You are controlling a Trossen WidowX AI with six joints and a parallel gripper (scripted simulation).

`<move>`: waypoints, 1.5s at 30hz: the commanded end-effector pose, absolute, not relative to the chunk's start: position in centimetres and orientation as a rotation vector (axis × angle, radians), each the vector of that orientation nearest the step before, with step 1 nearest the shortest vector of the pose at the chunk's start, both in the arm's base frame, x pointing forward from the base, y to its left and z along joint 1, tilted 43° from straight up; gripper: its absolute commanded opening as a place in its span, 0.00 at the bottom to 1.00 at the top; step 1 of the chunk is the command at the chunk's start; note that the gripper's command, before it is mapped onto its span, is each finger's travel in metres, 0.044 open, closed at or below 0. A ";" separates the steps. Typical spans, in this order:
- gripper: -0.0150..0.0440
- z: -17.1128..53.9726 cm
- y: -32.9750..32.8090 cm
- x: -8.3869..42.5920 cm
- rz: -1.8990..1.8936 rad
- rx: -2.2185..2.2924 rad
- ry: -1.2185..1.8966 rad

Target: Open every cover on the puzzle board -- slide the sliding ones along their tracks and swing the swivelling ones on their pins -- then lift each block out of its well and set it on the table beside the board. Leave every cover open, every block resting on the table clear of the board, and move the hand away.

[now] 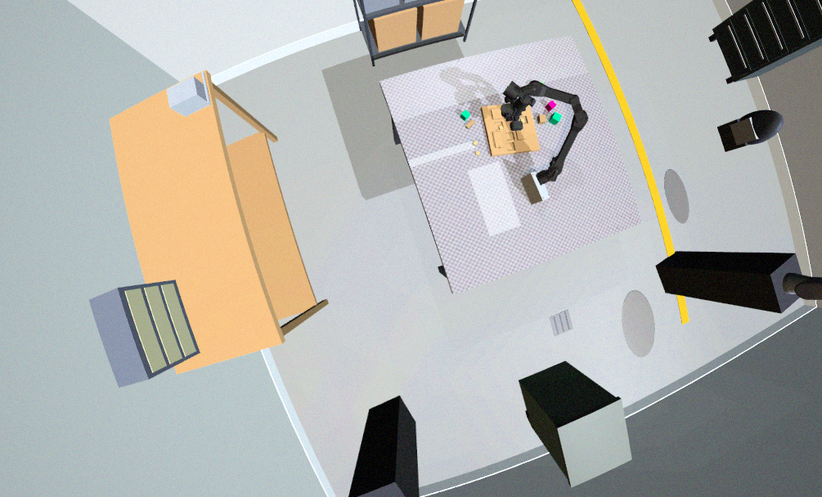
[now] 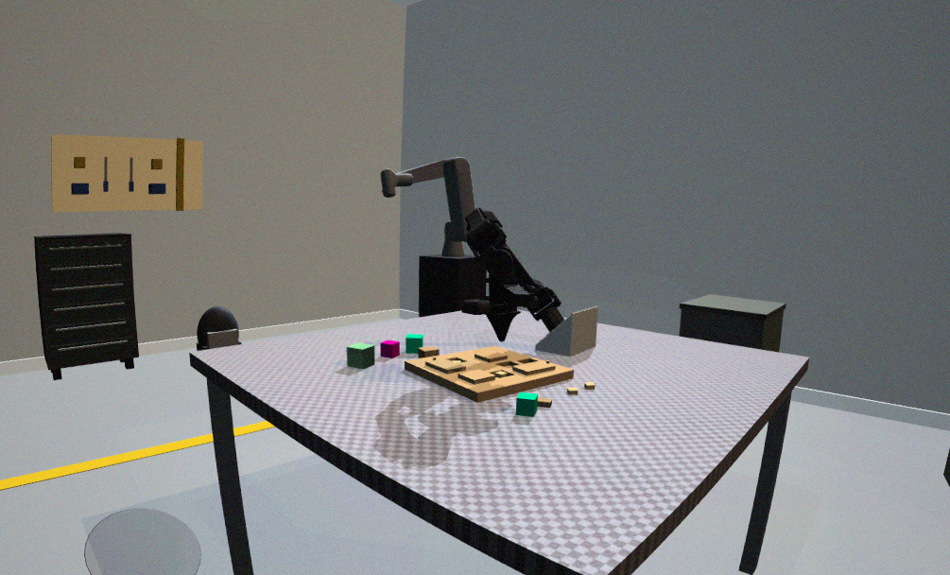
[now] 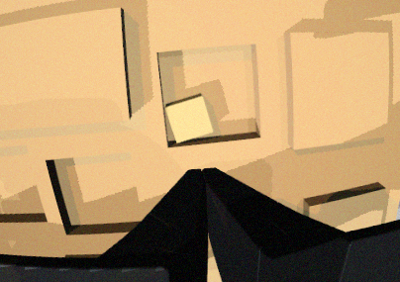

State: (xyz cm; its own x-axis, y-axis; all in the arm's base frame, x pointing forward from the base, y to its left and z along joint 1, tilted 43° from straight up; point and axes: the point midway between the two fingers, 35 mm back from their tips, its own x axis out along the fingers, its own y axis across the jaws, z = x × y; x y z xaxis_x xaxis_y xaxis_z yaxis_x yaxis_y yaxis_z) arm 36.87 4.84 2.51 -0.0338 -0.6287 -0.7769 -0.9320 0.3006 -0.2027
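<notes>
The wooden puzzle board point(image 1: 533, 146) point(image 2: 478, 393) lies on the table with several raised covers. In the wrist view, a small pale yellow block point(image 3: 189, 119) sits turned in an uncovered square well, near its lower left corner. One cover point(image 3: 59, 65) is left of that well and another cover point(image 3: 342, 90) is right of it. A further open well point(image 3: 104, 194) at lower left shows no block in its visible part. My gripper point(image 2: 502, 339) point(image 3: 201, 183) is shut and empty, above the board. Two small yellow blocks point(image 1: 474, 143) point(image 2: 572, 391) and a brown wooden block point(image 1: 469, 123) point(image 2: 544, 402) lie on the table clear of the board.
A teal cube point(image 1: 464, 115) point(image 2: 526, 404) stands near the brown block. Beyond the opposite board side are another wooden block point(image 1: 541, 118) point(image 2: 428, 351), a second teal cube point(image 1: 555, 118) point(image 2: 414, 342), a magenta cube point(image 1: 550, 105) point(image 2: 389, 349) and a light green cube point(image 2: 360, 356). A grey wedge point(image 2: 584, 332) stands by the arm's base.
</notes>
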 end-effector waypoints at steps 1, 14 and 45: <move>0.25 4.1 2.6 36.6 0.651 -1.564 1.750; 0.25 8.5 -3.3 35.8 1.183 -1.918 1.681; 0.25 9.9 -5.1 35.4 -0.838 -0.284 1.389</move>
State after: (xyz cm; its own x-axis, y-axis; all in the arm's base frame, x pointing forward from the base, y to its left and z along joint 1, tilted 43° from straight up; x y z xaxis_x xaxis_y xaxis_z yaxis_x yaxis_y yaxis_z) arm 35.74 -4.40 9.47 -0.0402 -0.6502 -0.7587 -0.4260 0.6980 -0.5756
